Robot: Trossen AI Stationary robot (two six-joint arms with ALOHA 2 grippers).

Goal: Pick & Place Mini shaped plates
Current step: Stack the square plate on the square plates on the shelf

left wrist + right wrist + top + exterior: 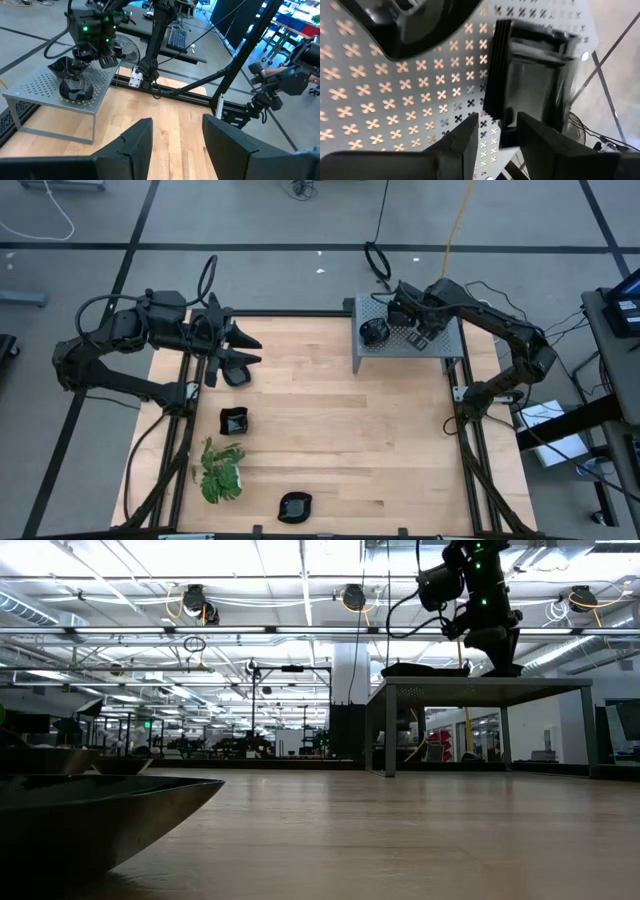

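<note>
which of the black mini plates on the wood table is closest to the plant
The square black plate, just above the green plant in the high view. The plate at the table's near edge sits farther off, and the plate under the left pincer is farthest.

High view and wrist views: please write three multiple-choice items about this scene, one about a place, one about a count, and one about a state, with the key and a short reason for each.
1. Above what does the right gripper hang?
A) the green plant
B) the grey perforated box
C) bare wood

2. How many black mini plates lie directly on the wooden table top?
A) three
B) one
C) six

3. In what state is the left gripper?
A) shut on a plate
B) shut, empty
C) open, empty

Key:
1 B: the high view shows the right gripper over the box, and its wrist view looks down on the perforated metal.
2 A: one lies beside the left gripper, one nearer the plant, and one at the table's near edge.
3 C: the left wrist view shows only bare wood between the spread fingers.
</note>
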